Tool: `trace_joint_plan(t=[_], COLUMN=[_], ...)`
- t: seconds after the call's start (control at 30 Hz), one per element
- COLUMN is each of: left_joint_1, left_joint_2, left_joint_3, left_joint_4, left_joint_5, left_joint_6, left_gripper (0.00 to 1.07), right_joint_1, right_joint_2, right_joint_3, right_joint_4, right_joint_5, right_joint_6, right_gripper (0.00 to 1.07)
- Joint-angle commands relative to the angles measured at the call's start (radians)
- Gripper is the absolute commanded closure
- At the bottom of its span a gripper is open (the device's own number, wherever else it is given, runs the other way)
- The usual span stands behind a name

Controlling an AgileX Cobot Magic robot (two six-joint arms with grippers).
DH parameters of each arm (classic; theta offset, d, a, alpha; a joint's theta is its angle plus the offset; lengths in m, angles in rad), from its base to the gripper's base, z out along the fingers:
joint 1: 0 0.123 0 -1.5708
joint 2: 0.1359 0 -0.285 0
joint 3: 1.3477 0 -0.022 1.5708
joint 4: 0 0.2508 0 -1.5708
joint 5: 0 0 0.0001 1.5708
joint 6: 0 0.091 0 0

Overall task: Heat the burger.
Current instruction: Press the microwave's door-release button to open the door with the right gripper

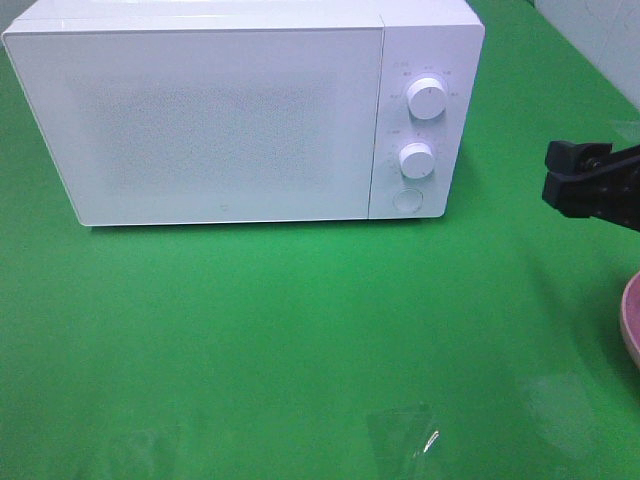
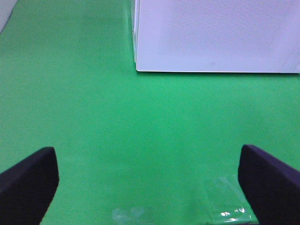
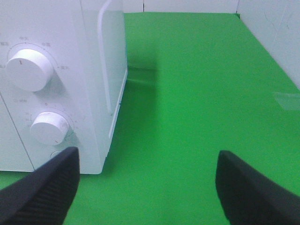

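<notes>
Left wrist view: left gripper [image 2: 150, 187] is hovering over the bare green table [image 2: 93, 117], jaws spread wide, gripping nothing. Right gripper [image 3: 147, 187] is gaping too, empty, facing the microwave [image 1: 240, 110] controls. Burger isn't showing anywhere; only a pink plate rim [image 1: 632, 325] is peeking in at the right edge. Door is sitting shut, so opening it is likely the step: right fingertip pressing the round button [image 1: 406, 200] squarely, missing the lower knob [image 1: 417, 160], left parked outside the door swing.

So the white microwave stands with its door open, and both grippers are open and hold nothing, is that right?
Not quite: the microwave door is shut, flush with the control panel, as the exterior high view shows. The left gripper and right gripper are indeed open and empty.
</notes>
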Motion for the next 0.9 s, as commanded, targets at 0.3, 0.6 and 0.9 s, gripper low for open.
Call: trace_joint_plan(t=[0.3,0.6,0.9], left_joint_1=[0.001,0.001,0.001], left_joint_2=[-0.004,-0.004,-0.004], left_joint_3=[0.001,0.001,0.001], left_joint_4=[-0.008,-0.008,-0.008], left_joint_5=[-0.015,-0.015,-0.015], left_joint_6=[0.003,0.003,0.003], left_gripper=[0.09,0.09,0.09], right_joint_1=[0.311,0.47,0.508], right_joint_2=[0.201,0.318,0.395], right_joint_3=[-0.002,-0.091,-0.153], right_joint_4=[0.346,0.426,0.43], right_joint_5=[-0.324,-0.351,-0.349], right_joint_6=[-0.111,-0.146,-0.158], right_gripper=[0.31,0.31,0.31])
